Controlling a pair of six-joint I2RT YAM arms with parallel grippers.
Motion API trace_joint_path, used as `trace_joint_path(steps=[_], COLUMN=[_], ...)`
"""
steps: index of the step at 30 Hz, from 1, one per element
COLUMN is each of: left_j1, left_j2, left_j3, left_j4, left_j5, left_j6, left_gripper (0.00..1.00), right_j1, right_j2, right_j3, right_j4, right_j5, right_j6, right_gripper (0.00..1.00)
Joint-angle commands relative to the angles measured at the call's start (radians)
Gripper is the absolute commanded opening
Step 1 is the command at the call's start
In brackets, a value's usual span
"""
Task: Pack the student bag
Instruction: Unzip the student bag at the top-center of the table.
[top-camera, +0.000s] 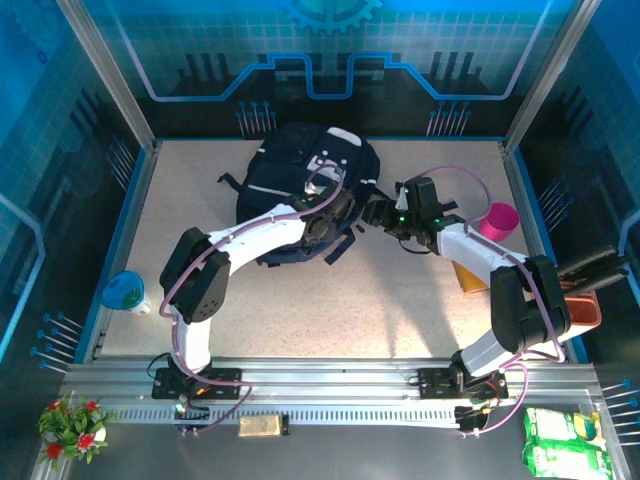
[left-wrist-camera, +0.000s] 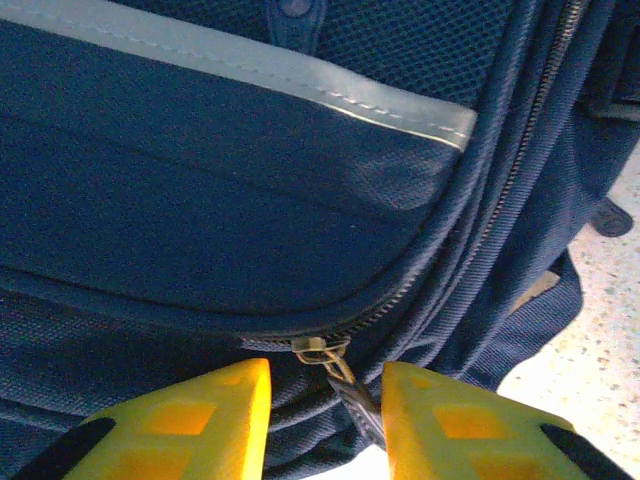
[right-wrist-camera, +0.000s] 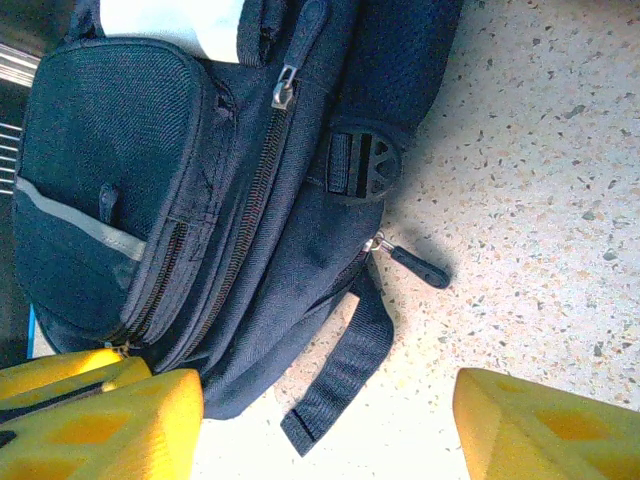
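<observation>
From above, the student bag (top-camera: 290, 165) lies flat by the far edge of the table (top-camera: 400, 300), about midway along it. At my left wrist, my left gripper (left-wrist-camera: 327, 370) stands partly open with the bag's zipper pull (left-wrist-camera: 350, 392) in the gap, not clamped. At my right wrist, my right gripper (right-wrist-camera: 328, 395) gapes wide over a black strap (right-wrist-camera: 340, 370) at the bag's edge, holding nothing.

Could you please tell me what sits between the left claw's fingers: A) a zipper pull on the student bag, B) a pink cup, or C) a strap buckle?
A: in the left wrist view the left claw has a zipper pull of the student bag between its yellow fingers.
</observation>
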Motion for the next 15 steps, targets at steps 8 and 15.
trace_joint_path(steps=[8,15], left_j1=[-0.006,0.002], left_j2=[0.015,-0.071], left_j3=[0.010,-0.069], left_j4=[-0.019,0.114], left_j5=[-0.010,0.126], left_j6=[0.014,0.087], left_gripper=[0.07,0.00], right_j1=[-0.012,-0.014], right_j2=[0.007,0.045], right_j3=[-0.013,-0.026], right_j4=[0.041,0.151], right_j5=[-0.036,-0.143], right_j6=[0.043,0.173], right_gripper=[0.67,0.64])
